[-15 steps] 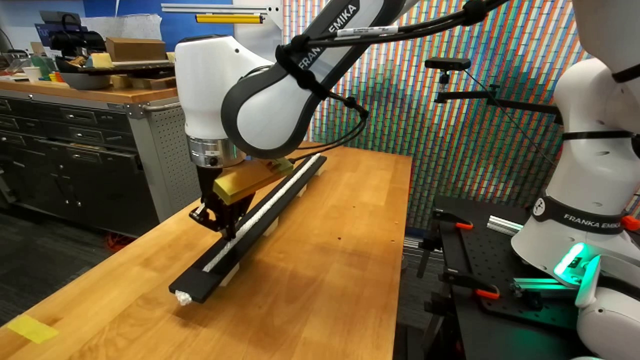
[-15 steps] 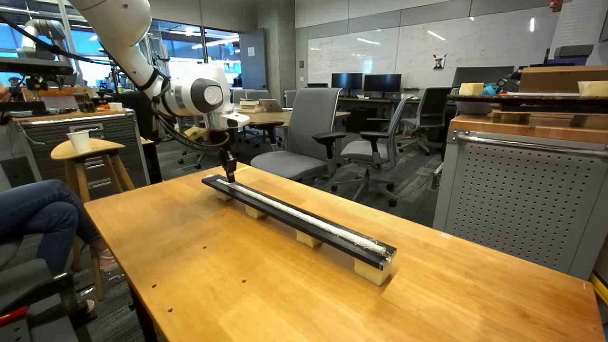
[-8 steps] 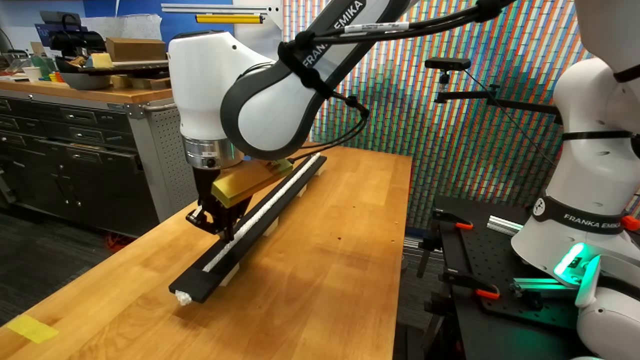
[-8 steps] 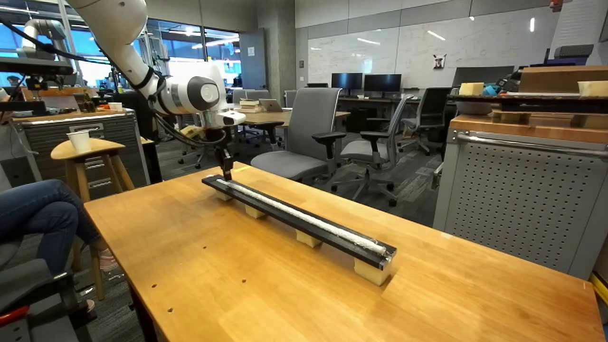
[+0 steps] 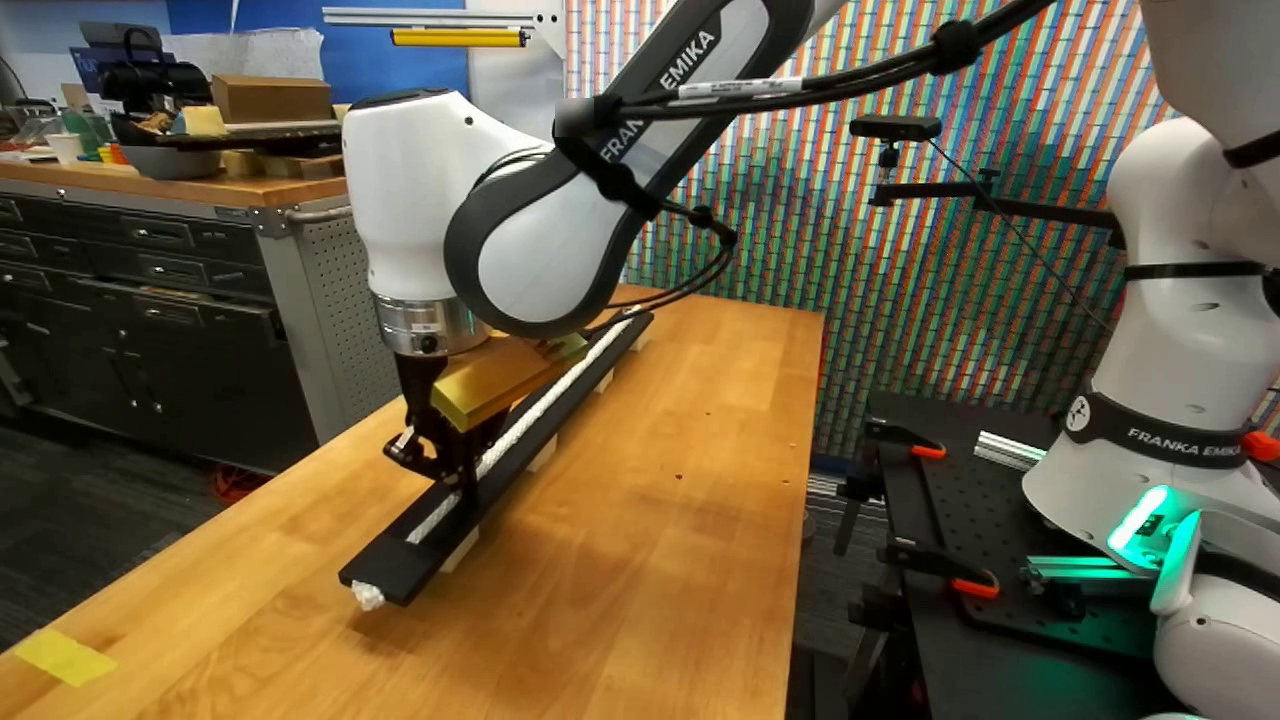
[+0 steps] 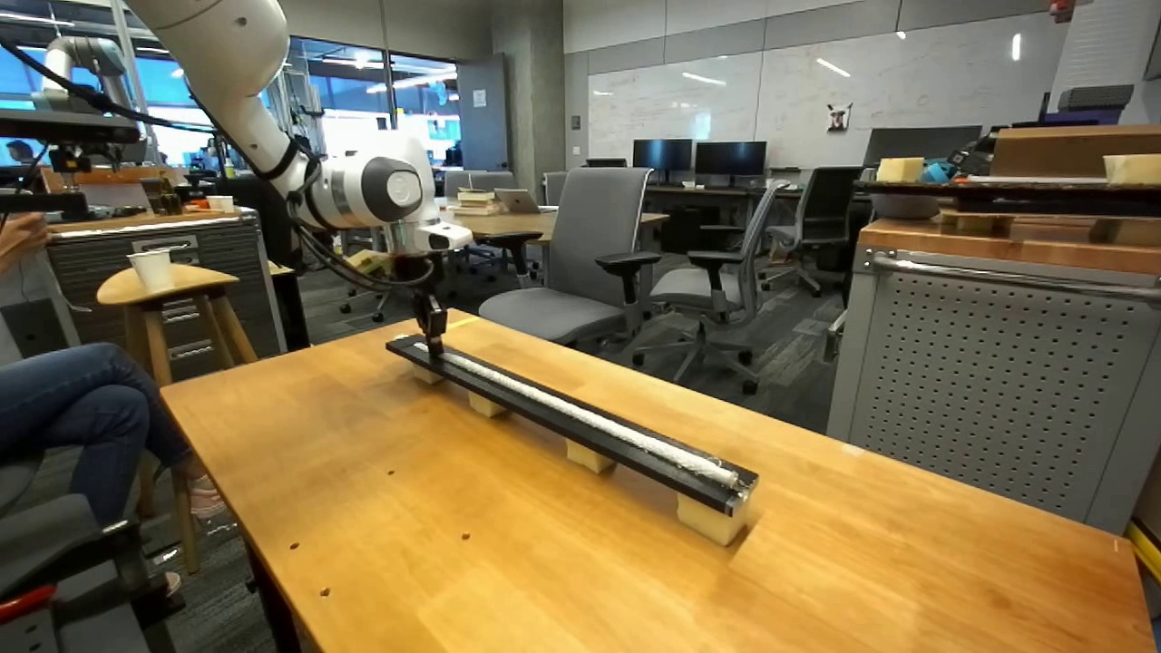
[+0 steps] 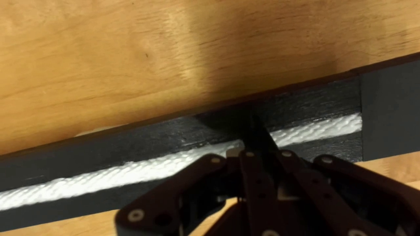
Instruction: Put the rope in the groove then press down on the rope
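Observation:
The white rope (image 5: 545, 398) lies straight along the groove of the long black bar (image 5: 405, 560) and hides the channel's floor. In the wrist view the rope (image 7: 82, 182) disappears at a smooth black end piece (image 7: 390, 108). A white tuft (image 5: 367, 597) pokes out at that end in an exterior view. My gripper (image 6: 435, 352) points down, shut, with its tips at the rope close to this end. In the wrist view the gripper (image 7: 252, 123) is dark and crosses over the rope, covering a short stretch. How hard the tips press cannot be told.
Pale blocks (image 6: 712, 519) hold the bar up off the wooden table (image 6: 544, 580). Yellow tape (image 5: 65, 657) marks a table corner. Grey chairs (image 6: 580, 299) stand beyond the table, a person (image 6: 82, 399) sits beside it, and a second robot arm (image 5: 1190, 370) stands nearby.
My gripper shifted slightly at first, then came down toward the bar. Its tips now sit lower in both exterior views. The rope and bar show hardly any movement.

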You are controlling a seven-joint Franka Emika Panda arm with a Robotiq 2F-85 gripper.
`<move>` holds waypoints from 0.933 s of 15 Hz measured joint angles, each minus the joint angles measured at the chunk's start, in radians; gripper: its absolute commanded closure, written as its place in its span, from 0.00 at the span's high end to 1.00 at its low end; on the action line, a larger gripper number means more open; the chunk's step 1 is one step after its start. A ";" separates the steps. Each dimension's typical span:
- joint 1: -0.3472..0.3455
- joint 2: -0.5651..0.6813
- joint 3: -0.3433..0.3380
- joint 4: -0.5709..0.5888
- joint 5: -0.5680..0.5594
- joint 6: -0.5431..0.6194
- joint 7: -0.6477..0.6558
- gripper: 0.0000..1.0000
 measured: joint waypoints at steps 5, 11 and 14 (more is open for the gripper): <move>-0.007 0.003 -0.002 0.003 0.002 -0.001 0.002 0.08; -0.027 0.003 -0.014 0.002 0.002 -0.001 0.028 0.10; -0.039 0.003 -0.017 0.002 0.002 -0.001 0.038 0.09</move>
